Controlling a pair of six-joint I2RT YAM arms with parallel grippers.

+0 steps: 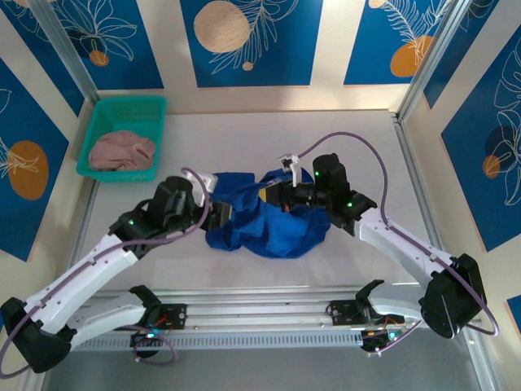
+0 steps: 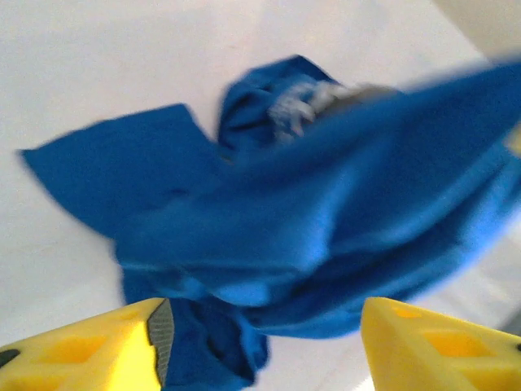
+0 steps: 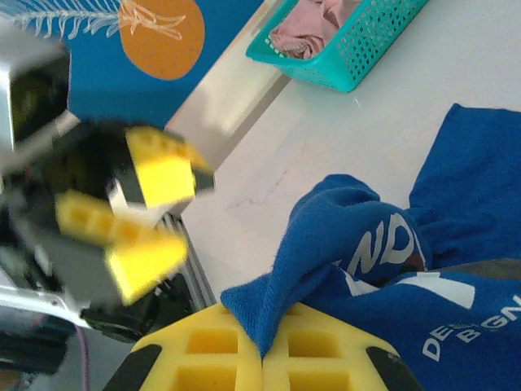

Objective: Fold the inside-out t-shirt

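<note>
T-shirt (image 3: 472,163), inside-out, white print (image 3: 387,244) "ND" partly legible — right tool (image 3: 262,346) clamped on it, left tool (image 2: 264,346) apart

Surface (image 1: 342,138): white, matt; faint hairline marks show in my right wrist view.

Far-left corner: teal plastic basket (image 1: 122,134) with perforated walls, standing flat on the surface, close to the left wall.

In the basket: dusty-pink garment (image 1: 122,152), crumpled, bunched toward the near half. I cannot tell what kind of garment it is.

Enclosure: cream walls carrying blue panels (image 1: 285,57) with white leaf outlines. Pale disc (image 1: 221,26) on the middle panel, orange disc (image 1: 411,57) on the one to its right. Aluminium posts at both far corners, left (image 1: 65,45) and right (image 1: 435,57).

Near edge: slotted metal rail (image 1: 260,314) running across.
</note>
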